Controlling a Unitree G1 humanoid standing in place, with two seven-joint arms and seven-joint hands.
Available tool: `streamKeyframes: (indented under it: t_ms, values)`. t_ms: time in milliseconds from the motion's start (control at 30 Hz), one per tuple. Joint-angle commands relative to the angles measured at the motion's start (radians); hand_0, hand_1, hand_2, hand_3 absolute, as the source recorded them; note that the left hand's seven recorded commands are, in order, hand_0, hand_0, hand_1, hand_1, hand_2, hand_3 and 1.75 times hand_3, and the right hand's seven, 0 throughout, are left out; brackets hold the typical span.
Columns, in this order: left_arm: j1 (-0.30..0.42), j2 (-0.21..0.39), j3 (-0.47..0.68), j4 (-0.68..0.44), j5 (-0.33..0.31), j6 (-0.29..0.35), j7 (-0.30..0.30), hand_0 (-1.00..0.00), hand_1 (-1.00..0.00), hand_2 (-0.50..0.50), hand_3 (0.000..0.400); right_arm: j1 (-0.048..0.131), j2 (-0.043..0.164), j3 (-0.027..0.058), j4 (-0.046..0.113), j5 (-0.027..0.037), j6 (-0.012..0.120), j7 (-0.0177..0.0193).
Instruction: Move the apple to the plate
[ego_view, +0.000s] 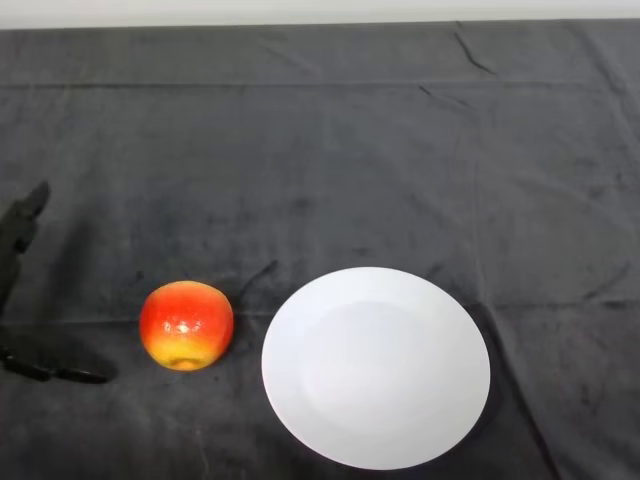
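Apple (186, 325) sits just left of plate (376, 366), apart.

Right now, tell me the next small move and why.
Probably move the robot hand right toward the apple. The hand sits at the left edge, open and apart from the apple, which rests on the cloth just left of the plate, not on it.

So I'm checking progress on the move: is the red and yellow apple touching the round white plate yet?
Apart. The head view shows a strip of dark cloth between the red and yellow apple and the left rim of the round white plate.
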Motion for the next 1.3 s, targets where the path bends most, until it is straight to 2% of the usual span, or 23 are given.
streamKeyframes:
  t_ms: [33,367,933,1133,1167,1200,1233,1267,1300]
  values:
    - [-0.058,-0.011,-0.022,-0.034,0.029,-0.027,0.015,0.0,0.0,0.0,0.0,0.011,-0.031,-0.0198,0.0,-0.0026,0.008,-0.0005]
    - [-0.064,-0.07,-0.08,-0.047,0.086,-0.031,0.021,0.0,0.0,0.0,0.0,0.011,-0.03,-0.0196,0.0,-0.0026,0.008,-0.0005]
    - [-0.05,-0.133,-0.167,-0.105,0.134,-0.03,-0.074,0.0,0.0,0.0,0.0,0.011,-0.03,-0.0192,0.0,-0.0026,0.008,-0.0005]
    - [-0.044,-0.149,-0.192,-0.111,0.15,-0.034,-0.088,0.0,0.0,0.0,0.0,0.011,-0.03,-0.019,0.0,-0.0026,0.008,-0.0005]
    - [-0.044,-0.151,-0.196,-0.111,0.152,-0.034,-0.09,-0.19,-0.06,-0.06,0.075,0.011,-0.03,-0.019,0.0,-0.0026,0.008,-0.0005]
    - [-0.045,-0.152,-0.199,-0.112,0.154,-0.033,-0.094,-0.64,-0.55,-0.04,0.256,0.011,-0.03,-0.019,0.0,-0.0026,0.008,-0.0005]
    - [-0.046,-0.152,-0.201,-0.112,0.154,-0.032,-0.099,-0.99,-0.87,-0.06,0.395,0.011,-0.03,-0.0189,0.0,-0.0026,0.008,-0.0005]
    - [-0.047,-0.152,-0.203,-0.113,0.154,-0.032,-0.104,-1.0,-1.0,0.0,0.4,0.011,-0.03,-0.0189,0.0,-0.0026,0.008,-0.0005]
    - [-0.048,-0.151,-0.205,-0.113,0.154,-0.033,-0.109,-1.0,-1.0,0.0,0.4,0.011,-0.03,-0.0189,0.0,-0.0026,0.008,-0.0005]
